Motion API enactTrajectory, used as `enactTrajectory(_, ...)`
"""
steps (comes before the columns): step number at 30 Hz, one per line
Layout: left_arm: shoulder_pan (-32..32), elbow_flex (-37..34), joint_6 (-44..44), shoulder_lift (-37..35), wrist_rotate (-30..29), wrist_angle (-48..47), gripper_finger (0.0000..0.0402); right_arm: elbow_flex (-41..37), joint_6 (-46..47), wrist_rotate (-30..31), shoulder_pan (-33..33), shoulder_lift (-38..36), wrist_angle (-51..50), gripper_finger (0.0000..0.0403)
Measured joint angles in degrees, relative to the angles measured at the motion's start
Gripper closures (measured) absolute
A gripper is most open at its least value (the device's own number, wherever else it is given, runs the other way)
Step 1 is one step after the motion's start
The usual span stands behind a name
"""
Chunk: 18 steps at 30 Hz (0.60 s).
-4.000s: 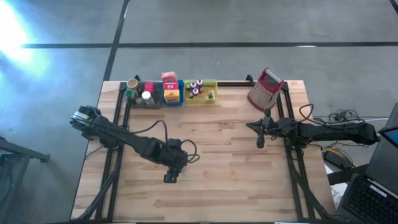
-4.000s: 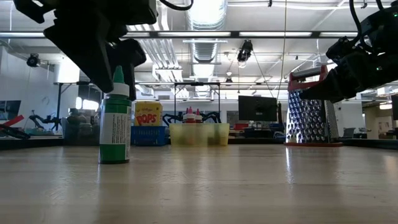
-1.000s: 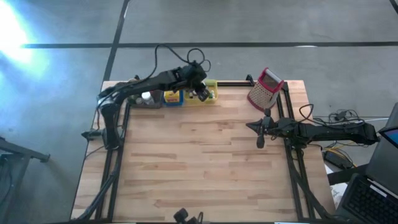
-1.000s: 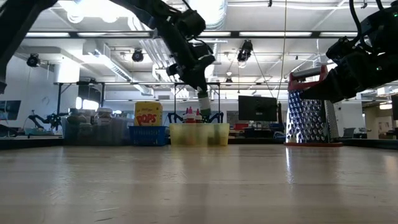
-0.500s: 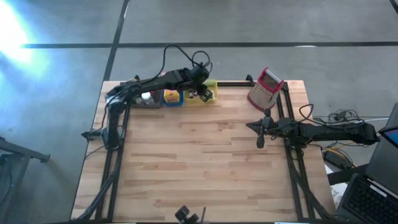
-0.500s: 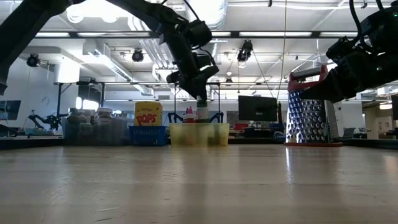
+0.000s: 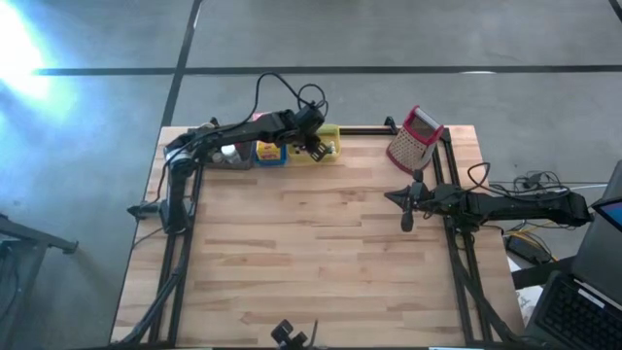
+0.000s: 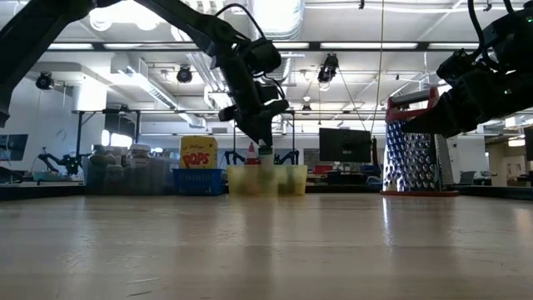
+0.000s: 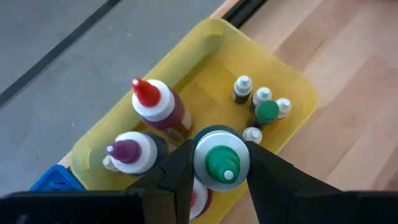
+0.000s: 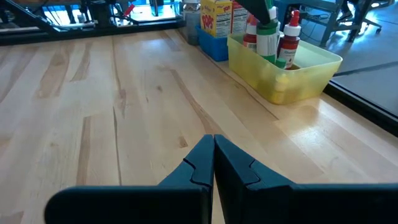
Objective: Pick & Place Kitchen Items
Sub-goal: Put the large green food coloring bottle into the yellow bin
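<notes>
The near half of the bench (image 7: 321,262) is seen as bare wood from edge to edge, with wide open room across the middle. At the right edge, about midway along it, the right gripper (image 7: 406,222) is held above the wood with its fingers (image 10: 193,165) pressed fully together; nothing is gripped.

All items are ranged along the far edge. Toward the far right corner a metal grater (image 7: 412,140) with a red handle is stood, well apart from the trays. Left of centre, three trays are set touching in a row: grey tray (image 7: 209,161), blue tray (image 7: 269,159) and yellow tray (image 7: 331,129).

The left gripper (image 7: 313,147) is positioned over the yellow tray. Its fingers (image 9: 180,171) are partly closed around a green-capped bottle (image 9: 221,158), which is held upright with its base lowered inside the tray walls; whether the base touches the tray floor cannot be told. Beside it in the tray are noted a red-capped bottle (image 9: 155,102), a purple-capped bottle (image 9: 130,152) and a cluster of tiny bottles (image 9: 258,106) near one corner. A yellow box (image 8: 198,153) is stood in the blue tray.
</notes>
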Motion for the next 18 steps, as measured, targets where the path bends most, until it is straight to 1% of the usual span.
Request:
enactTrajectory(6, 1.58, -1.6, 0.35, 0.0, 1.51, 2.72, 0.0275, 0.01, 0.0, 0.01, 0.0, 0.01, 0.0, 0.0394)
enactTrajectory(8, 2.0, -1.83, 0.33, 0.0, 3.06, 3.63, 0.0275, -0.01, 0.0, -0.01, 0.01, 0.01, 0.0, 0.0394)
enactTrajectory(18, 2.29, -1.85, 1.45, 2.89, 3.88, 3.03, 0.0275, 0.01, 0.01, -0.01, 0.0, 0.01, 0.0, 0.0394)
